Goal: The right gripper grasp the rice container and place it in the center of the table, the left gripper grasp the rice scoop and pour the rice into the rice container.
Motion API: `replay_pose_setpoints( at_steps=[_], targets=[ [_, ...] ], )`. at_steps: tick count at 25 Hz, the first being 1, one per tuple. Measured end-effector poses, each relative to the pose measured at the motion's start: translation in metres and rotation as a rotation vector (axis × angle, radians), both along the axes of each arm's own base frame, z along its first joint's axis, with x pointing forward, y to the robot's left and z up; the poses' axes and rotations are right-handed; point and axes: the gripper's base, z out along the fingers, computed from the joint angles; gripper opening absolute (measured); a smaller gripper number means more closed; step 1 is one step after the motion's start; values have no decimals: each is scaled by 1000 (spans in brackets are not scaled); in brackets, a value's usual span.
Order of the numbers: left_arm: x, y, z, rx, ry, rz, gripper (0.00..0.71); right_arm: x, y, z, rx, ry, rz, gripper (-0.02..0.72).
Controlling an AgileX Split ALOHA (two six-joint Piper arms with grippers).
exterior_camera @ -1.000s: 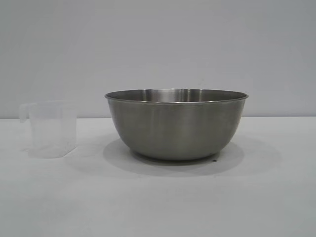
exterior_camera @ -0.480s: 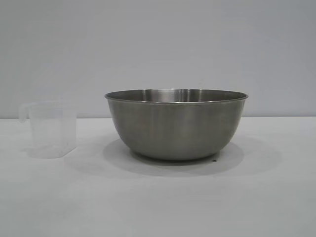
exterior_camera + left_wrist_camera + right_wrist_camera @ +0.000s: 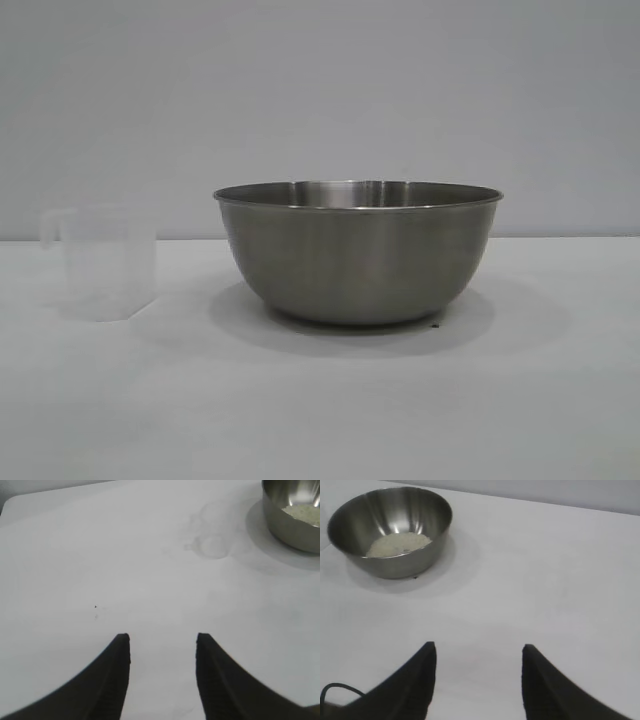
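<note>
Nearest in each wrist view: the left gripper (image 3: 162, 640) and right gripper (image 3: 479, 650) hover over bare tabletop (image 3: 320, 410), jaws partly apart, holding nothing. Farther off stands the clear plastic cup (image 3: 100, 262), upright, just beside the steel bowl (image 3: 357, 250), apparently empty. We judge it light, thin-walled, slippery; best taken across its walls. The bowl, mid-tabletop, holds the rice (image 3: 397, 544); stiff and smooth, rim the only purchase.
</note>
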Motion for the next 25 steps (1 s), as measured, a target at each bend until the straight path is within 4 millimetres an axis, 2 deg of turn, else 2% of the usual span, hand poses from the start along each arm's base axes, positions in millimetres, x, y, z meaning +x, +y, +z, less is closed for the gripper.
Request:
replay_pose_setpoints(
  at_steps=[5, 25],
  targets=[
    [0, 0, 0, 0, 0, 2, 266, 0, 1, 0, 0, 0, -64, 346],
    [0, 0, 0, 0, 0, 4, 266, 0, 1, 0, 0, 0, -64, 346]
  ],
)
